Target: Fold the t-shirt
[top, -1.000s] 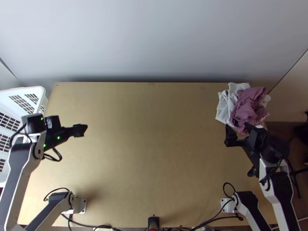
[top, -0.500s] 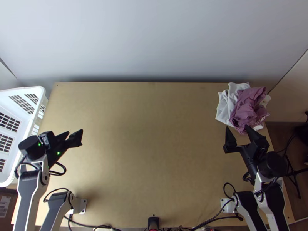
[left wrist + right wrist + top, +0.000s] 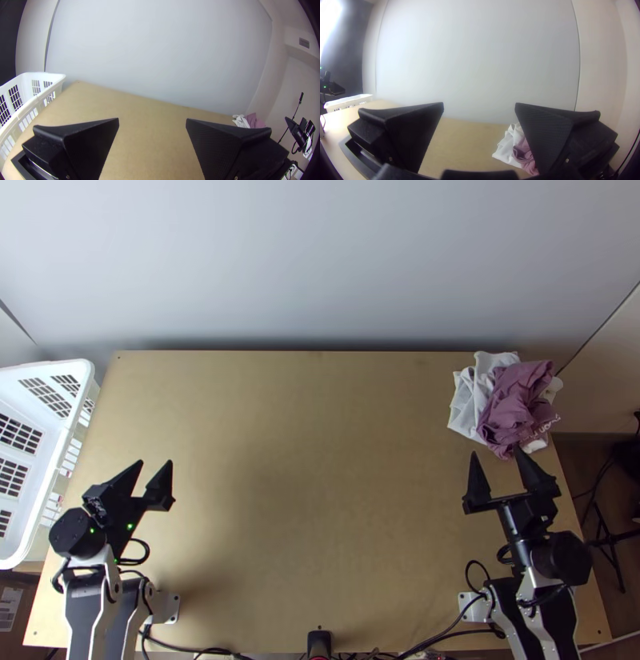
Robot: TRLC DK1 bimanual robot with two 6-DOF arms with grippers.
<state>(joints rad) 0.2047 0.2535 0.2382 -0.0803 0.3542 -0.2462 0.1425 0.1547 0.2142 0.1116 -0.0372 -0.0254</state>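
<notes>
Bunched at the table's far right corner lie a purple cloth (image 3: 518, 404) and a white cloth (image 3: 472, 400), the purple one partly over the white. My left gripper (image 3: 154, 462), open and holding nothing, is over the table's left side, far from the cloths. My right gripper (image 3: 494, 452) stands open just on the near side of the heap. The left wrist view has the left gripper (image 3: 152, 120) with its fingers wide apart and the purple cloth (image 3: 255, 120) far off. In the right wrist view, the right gripper (image 3: 479, 103) is spread, the white cloth (image 3: 506, 146) beyond it.
A white slatted basket (image 3: 60, 456) stands along the table's left edge, near the left arm. The bare wooden table (image 3: 320, 460) stretches between the arms. Cables (image 3: 448, 628) run along its near edge, and a pale wall (image 3: 320, 260) rises behind it.
Both arms have drawn back toward the table's near edge. The left gripper has turned to point more up the picture, and its fingers now show apart. The cloths lie as before.
</notes>
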